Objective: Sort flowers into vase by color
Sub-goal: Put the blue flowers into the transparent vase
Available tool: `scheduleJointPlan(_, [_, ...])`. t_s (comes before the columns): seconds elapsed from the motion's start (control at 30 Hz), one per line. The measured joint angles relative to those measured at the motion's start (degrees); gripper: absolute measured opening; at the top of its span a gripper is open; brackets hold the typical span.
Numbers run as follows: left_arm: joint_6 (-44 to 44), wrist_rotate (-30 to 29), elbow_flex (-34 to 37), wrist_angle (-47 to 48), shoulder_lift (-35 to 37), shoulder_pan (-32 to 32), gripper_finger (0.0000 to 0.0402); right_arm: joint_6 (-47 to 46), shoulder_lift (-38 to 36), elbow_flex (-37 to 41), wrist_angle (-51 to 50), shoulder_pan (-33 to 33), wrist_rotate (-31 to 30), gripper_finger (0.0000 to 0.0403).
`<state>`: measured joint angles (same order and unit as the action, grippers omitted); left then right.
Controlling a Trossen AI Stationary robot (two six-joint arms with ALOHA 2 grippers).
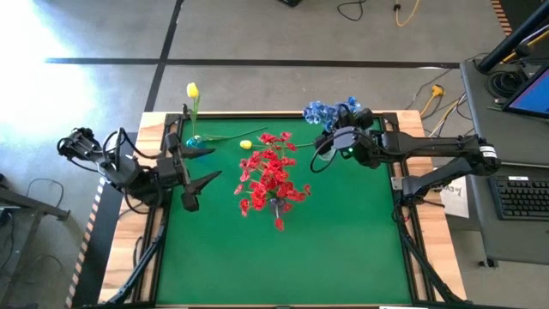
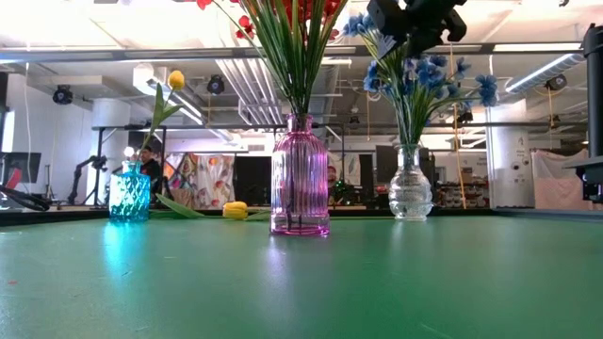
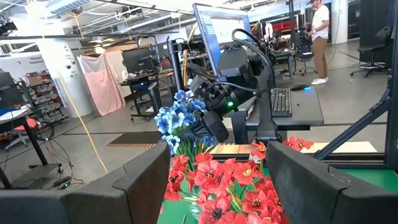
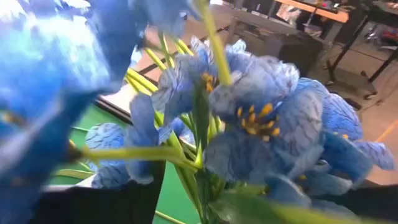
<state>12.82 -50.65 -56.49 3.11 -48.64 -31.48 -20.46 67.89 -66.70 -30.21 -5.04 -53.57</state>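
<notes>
Blue flowers (image 1: 321,112) stand in a clear vase (image 2: 411,185) at the table's far right. My right gripper (image 1: 326,139) hovers level with their blossoms (image 4: 261,118), open, with the green stems (image 4: 189,180) running up between its fingers. Red flowers (image 1: 270,176) fill a pink vase (image 2: 300,179) mid-table. One yellow flower (image 1: 192,89) stands in a teal vase (image 2: 129,193) at the far left. Another yellow flower (image 1: 246,144) lies on the green mat beside it. My left gripper (image 1: 194,187) waits open at the left, held level and facing the red flowers (image 3: 230,186). My right gripper is open among the blue blossoms. Their petals fill its wrist view, so I cannot tell whether a finger touches a stem or a petal.
The near half of the green mat (image 1: 283,266) is free. Black frame rails (image 1: 403,215) run along the table's sides. A keyboard (image 1: 523,197) and a screen (image 1: 527,90) stand beyond the right edge. A person (image 3: 320,37) stands far off in the room.
</notes>
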Motion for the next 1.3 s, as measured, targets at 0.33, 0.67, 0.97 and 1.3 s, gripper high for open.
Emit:
scheduleJointPlan(0.33, [0.2,0.0,0.0,0.0,0.0,0.0,0.0249,0.6,0.0,-0.8,0.0,0.0,2.6,0.0240])
scheduleJointPlan(0.67, [0.2,0.0,0.0,0.5,0.3,0.0,0.0249,0.5,0.3,-0.6,0.1,-0.4,2.6,0.0143])
scheduleJointPlan(0.97, [0.2,0.0,0.0,0.5,0.6,0.0,0.0249,-1.9,0.8,0.4,0.0,-0.4,2.6,0.0089])
scheduleJointPlan(1.3, [0.2,0.0,0.0,1.0,1.4,0.0,0.0249,-2.5,0.8,2.7,0.1,-0.4,2.6,0.0069])
